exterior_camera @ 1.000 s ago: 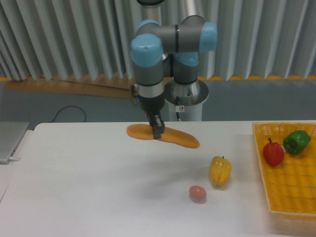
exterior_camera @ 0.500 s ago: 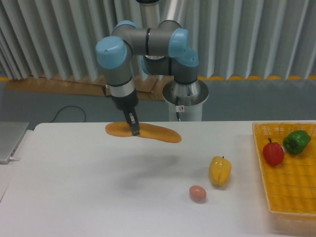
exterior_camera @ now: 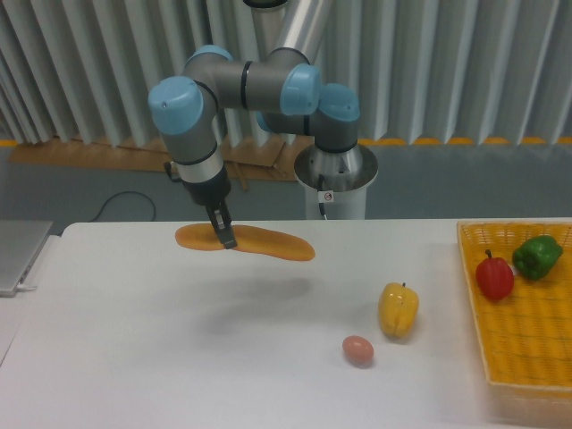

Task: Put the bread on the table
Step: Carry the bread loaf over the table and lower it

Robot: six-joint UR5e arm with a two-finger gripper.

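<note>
Leftward since before, the claw [exterior_camera: 224, 236] clamps the baguette [exterior_camera: 245, 242] mid-length above the table [exterior_camera: 134, 357]; early release risks rolling.

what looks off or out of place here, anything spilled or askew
Nothing spilled or damaged. The bread hangs slightly tilted in the gripper, above the table. The yellow pepper and egg sit outside the basket.

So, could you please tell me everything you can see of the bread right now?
The bread is a long, slender, smooth orange-tan loaf with rounded ends. It lies roughly level, its right end dipping slightly. The end effector is shut on it left of its middle and holds it well above the white table, where a faint shadow falls beneath it. It sits toward the table's back edge, and nothing else touches it.
</note>
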